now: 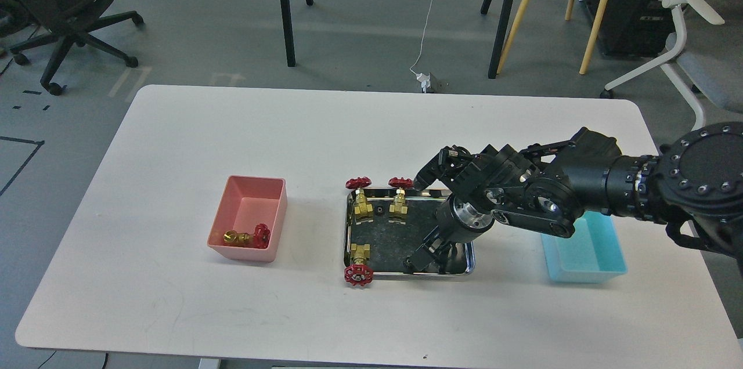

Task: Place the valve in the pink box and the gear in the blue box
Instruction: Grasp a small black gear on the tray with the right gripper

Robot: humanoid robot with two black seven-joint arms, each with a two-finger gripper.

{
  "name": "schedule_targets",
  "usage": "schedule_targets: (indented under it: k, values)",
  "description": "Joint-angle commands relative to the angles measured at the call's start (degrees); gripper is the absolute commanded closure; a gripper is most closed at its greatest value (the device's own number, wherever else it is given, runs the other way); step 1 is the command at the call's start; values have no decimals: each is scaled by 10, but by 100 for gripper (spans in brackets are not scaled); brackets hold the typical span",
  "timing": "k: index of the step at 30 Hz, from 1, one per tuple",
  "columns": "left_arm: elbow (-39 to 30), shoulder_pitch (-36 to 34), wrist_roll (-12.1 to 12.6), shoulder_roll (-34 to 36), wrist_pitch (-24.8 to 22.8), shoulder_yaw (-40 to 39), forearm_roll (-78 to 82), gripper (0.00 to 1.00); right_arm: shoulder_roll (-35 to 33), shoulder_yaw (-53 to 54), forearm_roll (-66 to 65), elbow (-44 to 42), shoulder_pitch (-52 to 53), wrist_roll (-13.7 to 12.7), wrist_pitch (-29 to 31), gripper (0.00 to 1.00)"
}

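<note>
The pink box (249, 224) on the left holds one valve (249, 236), lying on its side near the front wall. The steel tray (350, 230) in the middle carries three more valves, two at its back edge and one at its front left corner, and a small black gear (379, 209) lies between the two back valves. The blue box (586, 256) is partly hidden behind the right arm. The right gripper (426, 256) points down into the front right part of the tray, well apart from that gear; its fingers are open and hold nothing. All stands on a white table (174, 311), with a grey floor and chairs behind.
</note>
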Motion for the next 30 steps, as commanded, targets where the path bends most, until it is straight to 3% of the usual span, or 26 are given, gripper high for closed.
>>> schedule_targets:
  k: [1,14,30]
  values:
    - [0,-1,0,0,0,1,0,3,1,-11,-8,-1,0,10,0,13]
    - [1,-1,-4,2,4,1,0,3,3,-27,-40,-19,-3,7,0,19]
    - [1,-2,-4,4,6,1,0,3,10,-27,-44,-17,2,5,0,46]
